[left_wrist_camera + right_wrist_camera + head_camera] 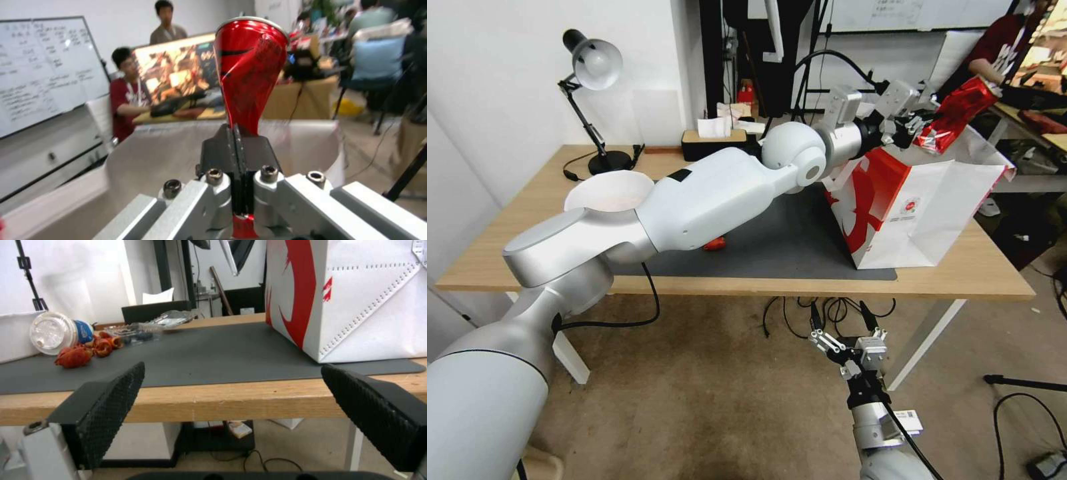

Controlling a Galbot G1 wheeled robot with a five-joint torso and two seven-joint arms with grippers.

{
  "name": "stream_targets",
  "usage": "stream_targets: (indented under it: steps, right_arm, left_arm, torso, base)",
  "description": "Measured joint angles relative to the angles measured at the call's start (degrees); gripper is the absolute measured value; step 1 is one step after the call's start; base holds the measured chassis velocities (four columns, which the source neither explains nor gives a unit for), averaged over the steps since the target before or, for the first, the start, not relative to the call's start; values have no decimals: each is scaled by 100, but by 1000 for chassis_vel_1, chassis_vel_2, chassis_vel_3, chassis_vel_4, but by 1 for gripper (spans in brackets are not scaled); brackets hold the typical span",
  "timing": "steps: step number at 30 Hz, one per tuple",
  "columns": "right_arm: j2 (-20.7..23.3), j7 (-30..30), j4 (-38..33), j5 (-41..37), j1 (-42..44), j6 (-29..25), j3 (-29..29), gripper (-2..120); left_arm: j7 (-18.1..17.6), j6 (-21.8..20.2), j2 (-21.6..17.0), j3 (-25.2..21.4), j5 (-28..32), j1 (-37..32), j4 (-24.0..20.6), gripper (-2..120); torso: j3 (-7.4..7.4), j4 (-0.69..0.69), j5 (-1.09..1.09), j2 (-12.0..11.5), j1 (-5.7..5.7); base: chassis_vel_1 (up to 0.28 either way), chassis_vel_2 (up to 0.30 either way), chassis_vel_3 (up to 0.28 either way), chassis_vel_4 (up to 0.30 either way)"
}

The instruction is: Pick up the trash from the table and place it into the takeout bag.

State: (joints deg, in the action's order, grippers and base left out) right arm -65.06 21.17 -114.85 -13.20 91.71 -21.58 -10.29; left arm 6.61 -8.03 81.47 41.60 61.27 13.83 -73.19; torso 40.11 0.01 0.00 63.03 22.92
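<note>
In the lower left of the head frame the left arm's silver shoulder and white forearm are seen closest, reaching diagonally toward the upper right. At its end the left gripper [912, 125] is clamped on a crushed red can [957, 113], which is held in the upper right of the frame, above the open top of the takeout bag [914, 200]. In the left wrist view the black fingers [220, 150] are pressed together on the can's flattened lower end, the can [249, 73] rising upright through the middle of the frame, with the bag's white inside [169, 150] spread behind it.

The bag stands at the right of the table [960, 273], its base partly on the dark grey mat [774, 247]. A small red scrap [714, 244] lies on the mat under the forearm.

In the right wrist view a blue cup with white lid [60, 332] is seen on its side at the left of the frame, with red crayfish pieces [84, 351] just beside it and a clear tray [133, 331] behind.

The right gripper [844, 330] is held low in the bottom centre of the head frame, before the table edge, its jaws spread apart.

At the upper left a black desk lamp [590, 100] stands on the table, a black tissue box [717, 143] farther right.
</note>
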Motion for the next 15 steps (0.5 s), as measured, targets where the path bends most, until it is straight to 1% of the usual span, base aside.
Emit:
stream_targets:
  steps: [1,2,3,4,5,7,8,9,11,12,13,14,15]
  right_arm:
    - [0,0,0,0,0,0,0,100]
    - [0,0,0,0,0,0,0,100]
    - [0,0,0,0,0,0,0,100]
    - [0,0,0,0,0,0,0,100]
    - [0,0,0,0,0,0,0,100]
    - [0,0,0,0,0,0,0,100]
    - [0,0,0,0,0,0,0,100]
    - [0,0,0,0,0,0,0,100]
    - [0,0,0,0,0,0,0,100]
    - [0,0,0,0,0,0,0,100]
    - [0,0,0,0,0,0,0,100]
    - [0,0,0,0,0,0,0,100]
    - [0,0,0,0,0,0,0,100]
  left_arm:
    - [0,0,0,0,0,0,0,0]
    - [-94,-57,-29,38,-13,16,-19,3]
    - [-202,-84,-41,53,-13,23,-27,9]
    - [-285,-86,-46,53,-9,24,-30,11]
    - [-285,-86,-46,53,-9,24,-30,11]
    - [-543,-23,-66,22,54,14,-59,23]
    - [-586,-9,-77,2,78,5,-77,25]
    - [-586,-9,-77,2,78,5,-77,25]
    - [-748,34,-156,-120,161,-59,-224,37]
    - [-791,47,-193,-160,180,-84,-287,40]
    - [-921,105,-305,-265,220,-174,-478,46]
    - [-921,105,-305,-265,220,-174,-478,46]
    - [-1074,161,-405,-336,238,-259,-650,50]
  torso:
    - [0,0,0,0,0]
    - [0,0,0,0,0]
    - [0,1,0,0,0]
    - [0,0,0,0,0]
    - [0,0,0,0,0]
    - [0,-1,0,0,0]
    - [0,-1,0,0,0]
    - [0,-1,0,0,0]
    - [0,-1,0,0,0]
    - [0,-1,0,0,0]
    - [0,-2,0,0,0]
    - [0,-2,0,0,0]
    - [0,-2,0,0,0]
  base:
    - [0,0,0,0]
    - [0,0,0,0]
    - [0,0,0,0]
    - [0,0,0,0]
    - [0,0,0,0]
    - [0,0,0,0]
    - [0,0,0,0]
    - [0,0,0,0]
    - [0,0,0,0]
    - [0,0,0,0]
    - [0,0,0,0]
    - [0,0,0,0]
    - [0,0,0,0]
